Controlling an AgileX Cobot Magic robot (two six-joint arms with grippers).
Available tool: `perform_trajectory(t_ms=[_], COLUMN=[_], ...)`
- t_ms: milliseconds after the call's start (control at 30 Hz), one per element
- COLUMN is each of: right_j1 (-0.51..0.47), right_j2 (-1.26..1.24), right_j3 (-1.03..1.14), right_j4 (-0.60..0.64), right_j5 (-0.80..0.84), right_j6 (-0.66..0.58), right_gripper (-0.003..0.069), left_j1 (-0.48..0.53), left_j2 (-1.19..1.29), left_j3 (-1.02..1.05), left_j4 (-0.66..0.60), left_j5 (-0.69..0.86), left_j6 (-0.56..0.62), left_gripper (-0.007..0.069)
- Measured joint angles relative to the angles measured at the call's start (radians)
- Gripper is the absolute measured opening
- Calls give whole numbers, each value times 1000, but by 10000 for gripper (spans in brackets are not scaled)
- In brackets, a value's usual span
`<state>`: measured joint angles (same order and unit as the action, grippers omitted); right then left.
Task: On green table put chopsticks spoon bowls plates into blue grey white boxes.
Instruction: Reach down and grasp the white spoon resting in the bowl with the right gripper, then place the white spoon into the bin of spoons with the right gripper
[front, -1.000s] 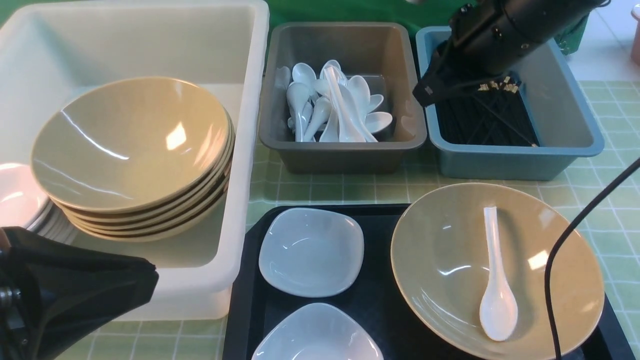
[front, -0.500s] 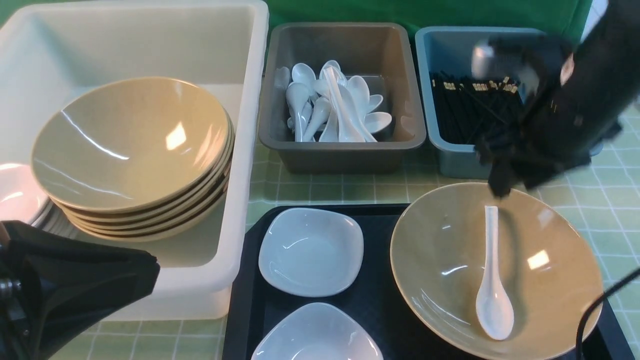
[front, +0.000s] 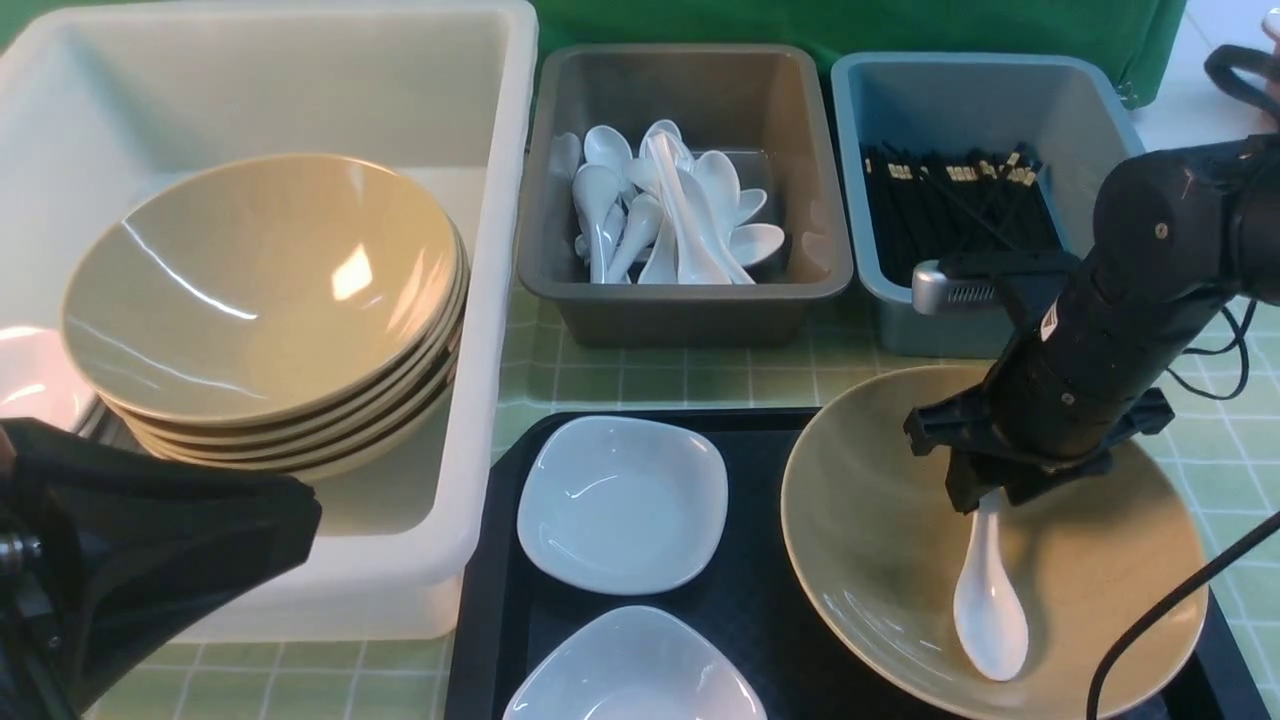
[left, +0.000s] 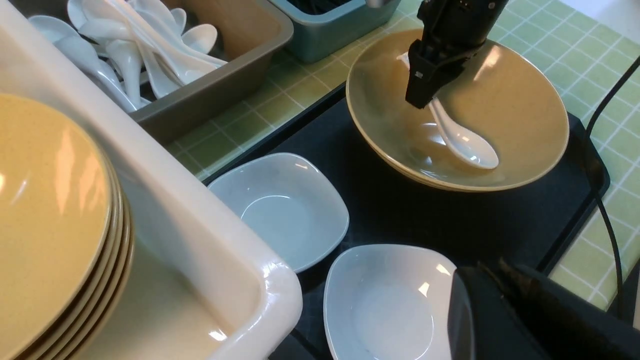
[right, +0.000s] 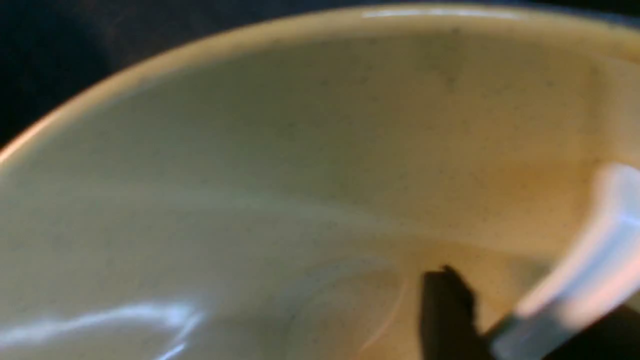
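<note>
A white spoon (front: 990, 610) lies in a tan bowl (front: 880, 540) on the right of the black tray. My right gripper (front: 985, 495) is down inside that bowl, open, with a finger on each side of the spoon's handle (right: 590, 270); the left wrist view shows it over the handle (left: 425, 97). Two white plates (front: 620, 505) (front: 635, 670) sit on the tray's left half. My left gripper (front: 290, 530) is shut and empty, high at the near left beside the white box (front: 500, 200). In its own view its tip (left: 480, 280) hangs next to the near plate (left: 385, 305).
The white box holds a stack of tan bowls (front: 260, 290) and white plates (front: 30, 390). The grey box (front: 690, 300) holds several spoons, the blue box (front: 1000, 320) black chopsticks (front: 950, 210). The black tray (front: 760, 600) lies on the green table (front: 680, 380). A cable runs past the bowl's right side.
My right arm has swung from above the blue box toward me and down into the tan bowl, onto the spoon's handle. The left gripper has barely moved.
</note>
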<state>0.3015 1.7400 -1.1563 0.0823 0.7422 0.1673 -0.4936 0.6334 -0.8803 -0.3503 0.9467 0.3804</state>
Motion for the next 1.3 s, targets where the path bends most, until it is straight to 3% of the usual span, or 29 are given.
perform_trajectory(t_ms=[33, 67, 367, 500, 633, 833, 933, 1133, 1200, 1300], right_j1=[1, 1, 1, 20, 52, 55, 55, 55, 54, 54], right_j2=[-11, -25, -126, -88, 61, 268, 334, 339, 323, 269], right_j3=[-3, -11, -234, -372, -506, -637, -686, -702, -702, -702], right_j4=[1, 2, 65, 163, 207, 210, 210, 210, 210, 206], right_j5=[2, 8, 3, -176, -462, -567, -580, -553, -478, -249], right_j6=[-14, -25, -125, -174, -189, -189, -190, -193, -221, -359], right_gripper=[139, 123, 129, 129, 129, 150, 255, 582, 647, 681], left_j1=[0, 0, 0, 0, 0, 0, 0, 0, 0, 0], left_j2=[0, 0, 0, 0, 0, 0, 0, 0, 0, 0], left_j3=[0, 0, 0, 0, 0, 0, 0, 0, 0, 0], left_j4=[0, 0, 0, 0, 0, 0, 0, 0, 0, 0], left_j5=[1, 2, 10, 8, 1, -3, -3, -3, -3, -3], left_j6=[0, 0, 0, 0, 0, 0, 0, 0, 0, -12], left_gripper=[-1, -1, -1, -1, -1, -1, -1, -1, -1, -1])
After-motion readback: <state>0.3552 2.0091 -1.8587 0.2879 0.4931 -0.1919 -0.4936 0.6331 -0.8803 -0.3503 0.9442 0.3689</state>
